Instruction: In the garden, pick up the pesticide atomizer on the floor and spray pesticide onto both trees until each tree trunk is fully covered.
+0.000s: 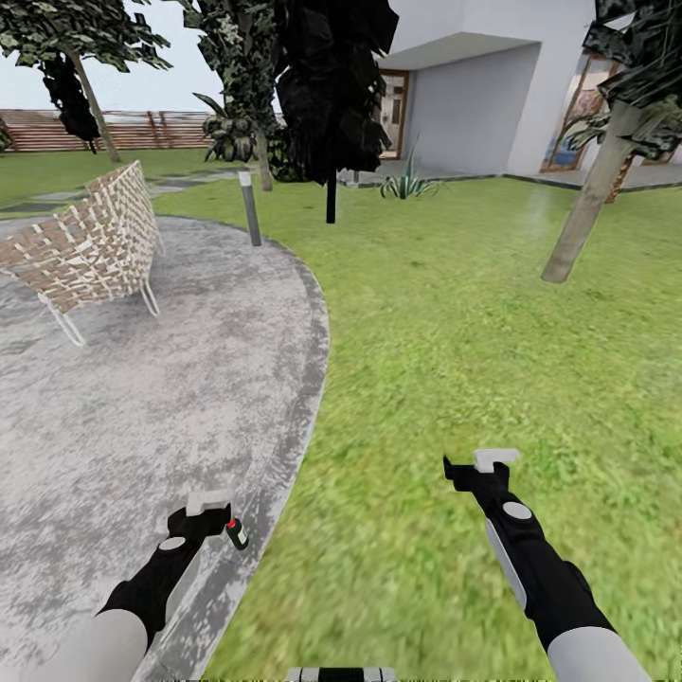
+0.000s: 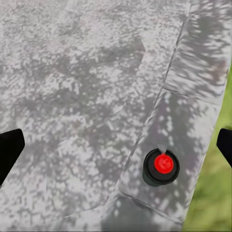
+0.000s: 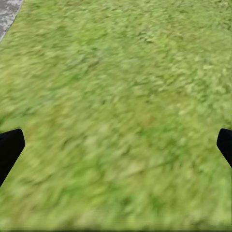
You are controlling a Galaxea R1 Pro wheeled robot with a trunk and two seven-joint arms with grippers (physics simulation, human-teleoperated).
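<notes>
Left wrist view: pesticide atomizer (image 2: 161, 166) stands upright on the paving border (image 2: 193, 72), cap up, below the wide-open left gripper (image 2: 116, 145), off-centre toward one finger; right gripper (image 3: 116, 145), also spread, hangs over grass (image 3: 121, 87), well apart

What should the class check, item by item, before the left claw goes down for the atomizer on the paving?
1. Atomizer in sight, standing upright on the paving edge: ok.
2. Left claw open, fingers wide apart: ok.
3. Atomizer centred between the fingers: not ok, it sits off to one side.
4. Claw touching the atomizer: not ok, still above it.
5. Right claw open over the grass, holding nothing: ok.
6. A leaning tree trunk visible ahead: ok.
</notes>
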